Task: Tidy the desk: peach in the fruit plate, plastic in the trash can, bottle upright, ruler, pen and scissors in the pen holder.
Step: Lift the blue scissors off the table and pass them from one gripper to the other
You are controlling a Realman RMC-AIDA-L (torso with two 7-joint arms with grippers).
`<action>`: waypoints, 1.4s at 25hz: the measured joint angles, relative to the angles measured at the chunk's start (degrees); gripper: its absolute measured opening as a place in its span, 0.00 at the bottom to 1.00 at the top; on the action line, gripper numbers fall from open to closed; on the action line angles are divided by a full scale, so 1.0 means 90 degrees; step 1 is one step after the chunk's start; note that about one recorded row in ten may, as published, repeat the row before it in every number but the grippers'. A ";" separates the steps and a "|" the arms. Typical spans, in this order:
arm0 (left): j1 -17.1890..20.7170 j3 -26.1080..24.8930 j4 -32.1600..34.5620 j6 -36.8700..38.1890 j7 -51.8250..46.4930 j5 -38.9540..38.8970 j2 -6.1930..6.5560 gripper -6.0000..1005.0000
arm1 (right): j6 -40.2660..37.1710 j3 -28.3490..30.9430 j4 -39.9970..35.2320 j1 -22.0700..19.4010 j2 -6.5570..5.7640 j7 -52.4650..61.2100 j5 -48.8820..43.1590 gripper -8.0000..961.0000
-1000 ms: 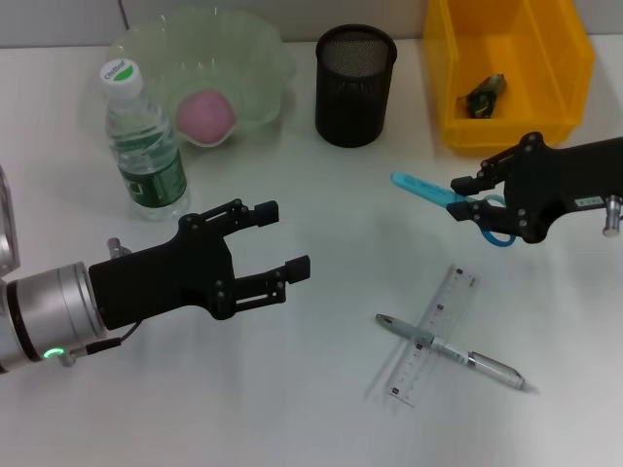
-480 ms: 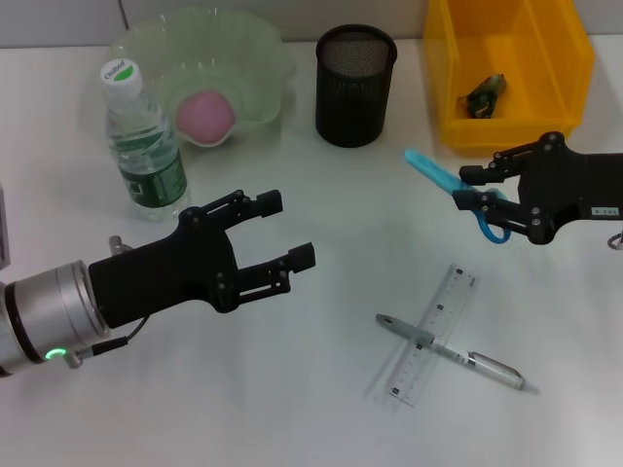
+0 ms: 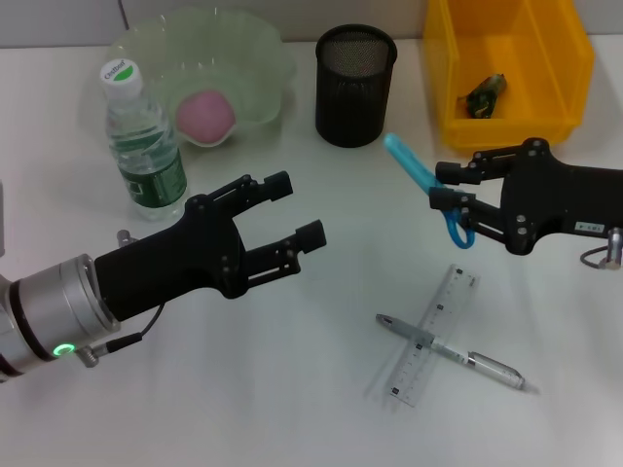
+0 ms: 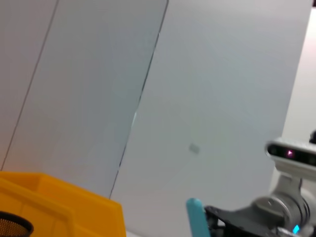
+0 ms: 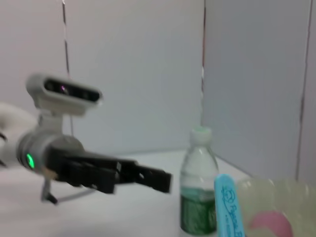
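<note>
The right gripper (image 3: pixel 450 187) is clamped on the blue scissors (image 3: pixel 428 190), lifted off the table (image 3: pixel 292 389); the blade end sticks out past the fingertips toward the black mesh pen holder (image 3: pixel 355 86), the handle loops hang out below the lower finger. The left gripper (image 3: pixel 292 209) hovers with fingers spread apart, holding nothing, the upright bottle (image 3: pixel 144 146) just behind it. The ruler (image 3: pixel 436 334) and pen (image 3: pixel 453 352) lie crossed on the table below the right fingers.
</note>
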 joint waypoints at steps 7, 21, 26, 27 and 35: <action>-0.0110 0.0000 -0.0395 0.0035 -0.0071 -0.0359 -0.0015 0.80 | -0.0378 0.0039 0.0704 0.0039 -0.0010 -0.0321 0.0418 0.23; -0.0237 -0.0243 -0.0944 0.0082 -0.0001 -0.0393 -0.0024 0.80 | -0.0437 0.0048 0.2266 0.0390 0.0084 -0.0633 0.0563 0.23; -0.0263 -0.0244 -0.1007 0.0175 0.0001 -0.0393 -0.0024 0.80 | -0.0399 0.0047 0.2452 0.0441 0.0086 -0.0637 0.0577 0.23; -0.0268 -0.0244 -0.1017 0.0207 0.0001 -0.0393 -0.0024 0.80 | -0.0398 0.0046 0.2479 0.0448 0.0087 -0.0637 0.0578 0.23; -0.0331 -0.0244 -0.1246 0.0358 0.0004 -0.0371 -0.0023 0.80 | -0.0479 0.0047 0.2661 0.0494 0.0097 -0.0463 0.0622 0.23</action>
